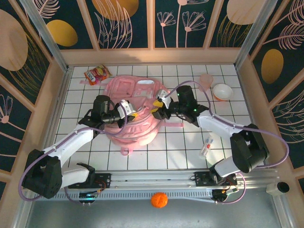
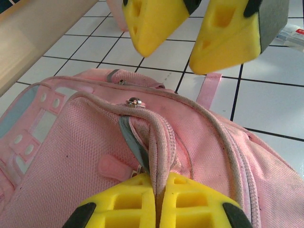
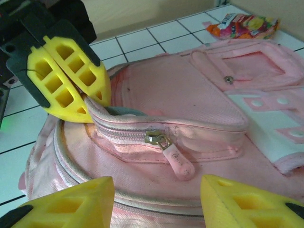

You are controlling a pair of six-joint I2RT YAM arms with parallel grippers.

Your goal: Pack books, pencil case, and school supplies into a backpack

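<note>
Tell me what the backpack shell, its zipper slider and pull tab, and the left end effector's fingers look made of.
Backpack: pink woven synthetic fabric, mostly matte; fine mesh weave shows. Zipper slider: silvery metal, it glints. Pull tab: soft pink rubber or plastic, smooth, probably. Fingers of the left end effector: matte yellow plastic or foam, cut-out cells; which one is unclear.

right jaws apart at backpack zip

right gripper (image 3: 156, 184) low in frame, jaws apart, over the pink backpack (image 3: 190, 90). silver zip pull (image 3: 164, 141) w/ pink tab sits just beyond, untouched. left gripper (image 3: 95, 105) top left, jaws pinching fabric at zip edge. snack bag (image 3: 244, 26) top right on tiled bench (image 3: 137, 40).
</note>
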